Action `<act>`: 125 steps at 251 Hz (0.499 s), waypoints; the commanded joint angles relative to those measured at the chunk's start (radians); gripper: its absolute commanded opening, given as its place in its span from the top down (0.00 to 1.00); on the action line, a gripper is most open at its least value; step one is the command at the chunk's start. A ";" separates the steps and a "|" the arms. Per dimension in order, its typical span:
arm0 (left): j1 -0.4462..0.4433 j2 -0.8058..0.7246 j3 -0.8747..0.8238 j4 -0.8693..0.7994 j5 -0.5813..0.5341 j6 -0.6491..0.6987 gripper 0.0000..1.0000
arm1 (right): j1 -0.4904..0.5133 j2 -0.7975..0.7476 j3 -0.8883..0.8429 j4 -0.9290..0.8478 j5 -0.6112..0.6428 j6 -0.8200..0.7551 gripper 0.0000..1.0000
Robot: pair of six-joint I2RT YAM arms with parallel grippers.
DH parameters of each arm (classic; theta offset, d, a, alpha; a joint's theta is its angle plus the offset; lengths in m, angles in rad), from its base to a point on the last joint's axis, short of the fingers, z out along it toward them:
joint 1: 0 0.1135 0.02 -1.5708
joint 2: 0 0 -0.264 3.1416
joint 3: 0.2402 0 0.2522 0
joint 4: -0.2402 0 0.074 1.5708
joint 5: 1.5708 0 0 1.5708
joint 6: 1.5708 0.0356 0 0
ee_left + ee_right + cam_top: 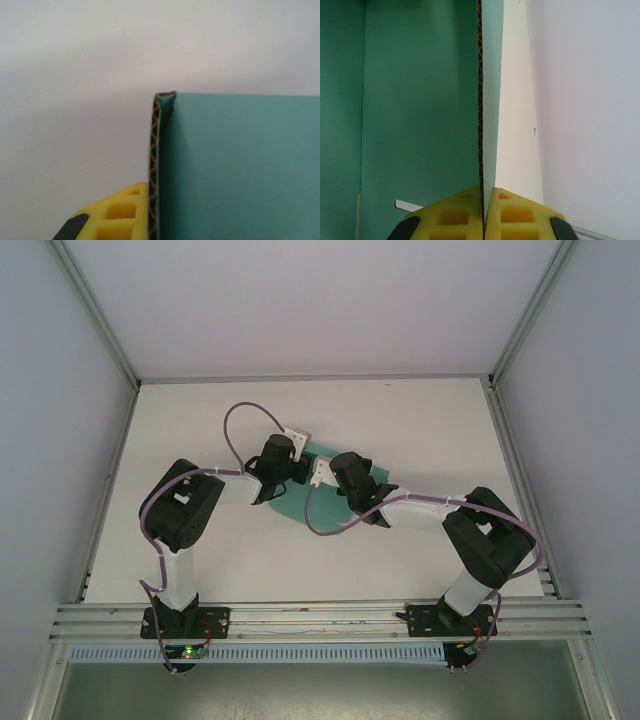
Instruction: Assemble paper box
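Top external view has the paper box lying around the middle of the white tabletop, a teal-green card sheet largely covered by the two wrists that meet above it. The left arm reaches in from the left and the right arm from the right, so their ends sit close together over the card, with teal showing at the near-left, at the far edge and at the right. A purple cable loops up over the left wrist. In the left wrist view, the paper box fills the right half as a smooth teal face, and its left edge shows a brown corrugated core standing up from the tabletop. One yellow finger presses against the outer side of that raised edge at the bottom of the view. The other finger is hidden behind the card, and the left jaws are drawn in tight on the flap. In the right wrist view, the paper box shows a broad teal panel on the left and a thin corrugated edge running straight up the middle. Both yellow fingers are pressed together with that edge pinched between them, so the right jaws are clamped on the card. A pale cream strip lies just right of the edge; whether it belongs to the card I cannot tell.
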 commanded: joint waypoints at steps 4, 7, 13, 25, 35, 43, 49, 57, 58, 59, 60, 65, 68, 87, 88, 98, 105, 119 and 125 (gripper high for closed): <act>-0.025 0.015 0.044 -0.110 -0.231 -0.113 1.00 | 0.029 0.043 -0.028 -0.201 -0.232 0.084 1.00; -0.026 0.013 0.046 -0.127 -0.248 -0.119 1.00 | 0.029 0.040 -0.026 -0.198 -0.225 0.094 1.00; -0.029 0.010 0.047 -0.151 -0.274 -0.123 1.00 | 0.029 0.039 -0.022 -0.196 -0.215 0.111 1.00; -0.037 0.007 0.031 -0.157 -0.331 -0.137 1.00 | 0.028 0.037 -0.015 -0.197 -0.206 0.152 1.00; -0.039 0.005 0.006 -0.125 -0.304 -0.126 1.00 | 0.023 0.036 -0.009 -0.196 -0.199 0.192 1.00; -0.039 0.003 -0.009 -0.099 -0.271 -0.115 1.00 | 0.018 0.034 -0.006 -0.196 -0.201 0.225 0.92; -0.039 0.000 -0.018 -0.087 -0.248 -0.118 1.00 | 0.012 0.032 -0.008 -0.188 -0.201 0.252 0.85; -0.039 -0.003 -0.021 -0.084 -0.221 -0.119 1.00 | 0.000 0.023 -0.012 -0.170 -0.202 0.292 0.70; -0.038 -0.004 -0.021 -0.084 -0.218 -0.119 1.00 | -0.001 0.020 -0.014 -0.167 -0.203 0.297 0.68; -0.038 -0.004 -0.021 -0.084 -0.215 -0.119 1.00 | -0.003 0.018 -0.015 -0.165 -0.204 0.301 0.65; -0.038 -0.005 -0.021 -0.083 -0.211 -0.118 1.00 | -0.004 0.016 -0.015 -0.162 -0.205 0.306 0.63; -0.037 -0.010 -0.022 -0.084 -0.199 -0.119 1.00 | -0.013 0.003 -0.022 -0.150 -0.209 0.330 0.54; -0.037 -0.013 -0.023 -0.084 -0.195 -0.119 1.00 | -0.019 -0.005 -0.027 -0.139 -0.211 0.344 0.51; -0.032 -0.044 -0.032 -0.079 -0.168 -0.128 1.00 | -0.060 -0.080 -0.063 -0.074 -0.213 0.442 0.40; -0.032 -0.046 -0.033 -0.079 -0.168 -0.129 1.00 | -0.063 -0.086 -0.066 -0.071 -0.213 0.448 0.39; -0.027 -0.066 -0.040 -0.077 -0.156 -0.146 1.00 | -0.087 -0.140 -0.088 -0.043 -0.212 0.498 0.27; -0.021 -0.081 -0.046 -0.071 -0.132 -0.155 1.00 | -0.104 -0.178 -0.103 -0.037 -0.224 0.532 0.20; -0.004 -0.110 -0.061 -0.058 -0.091 -0.193 1.00 | -0.144 -0.256 -0.134 -0.041 -0.282 0.591 0.02; 0.007 -0.121 -0.068 -0.049 -0.065 -0.212 1.00 | -0.161 -0.286 -0.147 -0.045 -0.316 0.623 0.02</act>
